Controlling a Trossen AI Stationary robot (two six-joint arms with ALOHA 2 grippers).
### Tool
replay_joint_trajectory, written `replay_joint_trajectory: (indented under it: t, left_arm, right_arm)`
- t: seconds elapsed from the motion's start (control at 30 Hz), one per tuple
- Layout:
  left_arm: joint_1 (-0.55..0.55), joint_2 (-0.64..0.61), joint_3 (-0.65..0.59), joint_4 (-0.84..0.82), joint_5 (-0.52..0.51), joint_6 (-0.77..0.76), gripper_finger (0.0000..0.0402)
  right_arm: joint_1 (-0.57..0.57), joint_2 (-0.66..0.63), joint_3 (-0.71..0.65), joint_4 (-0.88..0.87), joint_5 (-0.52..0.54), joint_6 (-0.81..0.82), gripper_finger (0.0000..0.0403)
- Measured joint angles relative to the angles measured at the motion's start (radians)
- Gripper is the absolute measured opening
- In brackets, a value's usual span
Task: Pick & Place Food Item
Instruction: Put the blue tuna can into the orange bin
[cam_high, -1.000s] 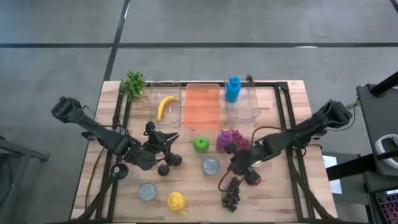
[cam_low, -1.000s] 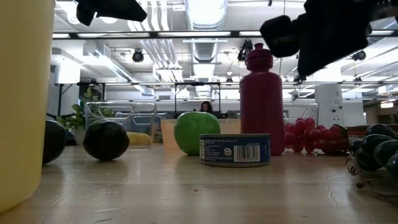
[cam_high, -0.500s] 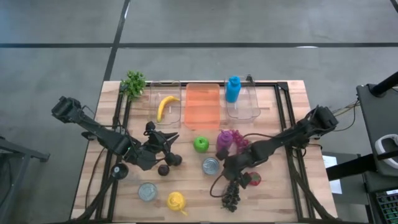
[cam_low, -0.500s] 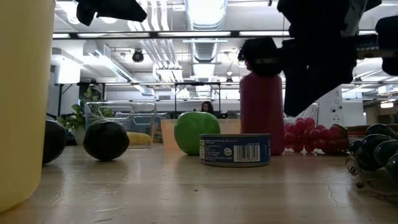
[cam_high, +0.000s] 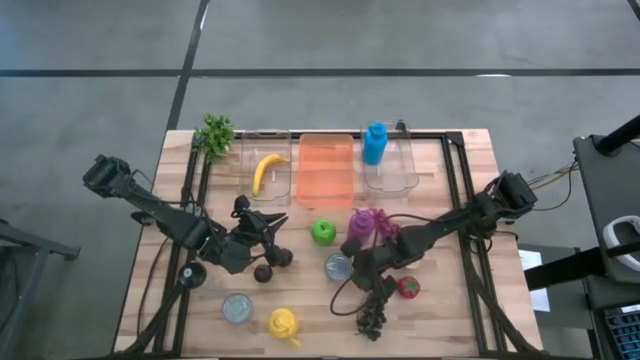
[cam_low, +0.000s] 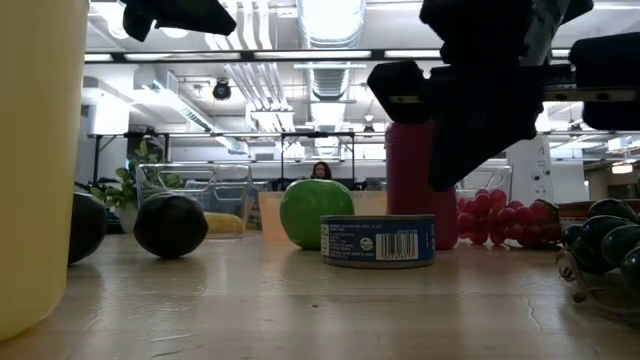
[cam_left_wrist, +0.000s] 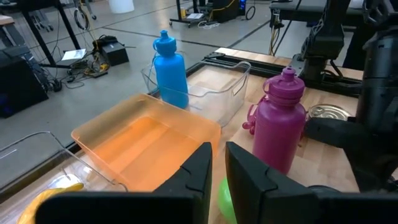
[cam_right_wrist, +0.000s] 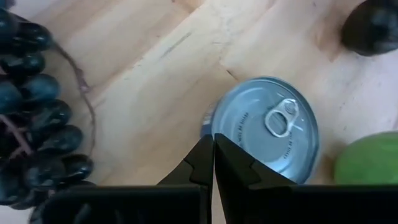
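Tuna can (cam_right_wrist: 264, 140) sits just under our right gripper (cam_right_wrist: 213, 163), whose fingers are pressed together; descending like that would shove it toward the green apple (cam_right_wrist: 367, 167).

wooden table (cam_high: 470, 160) with apple (cam_high: 322, 232), can (cam_high: 338, 266), grapes (cam_high: 373, 316)

three bottles (cam_high: 375, 143), three bins (cam_high: 325, 170) (two clear), three cans (cam_high: 339, 266).

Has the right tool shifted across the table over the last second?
Yes. The right tool has moved left, from beside the strawberry to next to the tin can.
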Motion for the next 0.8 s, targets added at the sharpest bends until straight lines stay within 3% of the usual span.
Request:
replay_joint_trajectory:
  t: [0.8]
  left_arm:
    - [0.0, 0.0, 0.0, -0.001, 0.0, -0.001, 0.0047]
  right_arm:
    - [-0.024, 0.036, -0.002, -0.002, -0.011, -0.017, 0.0008]
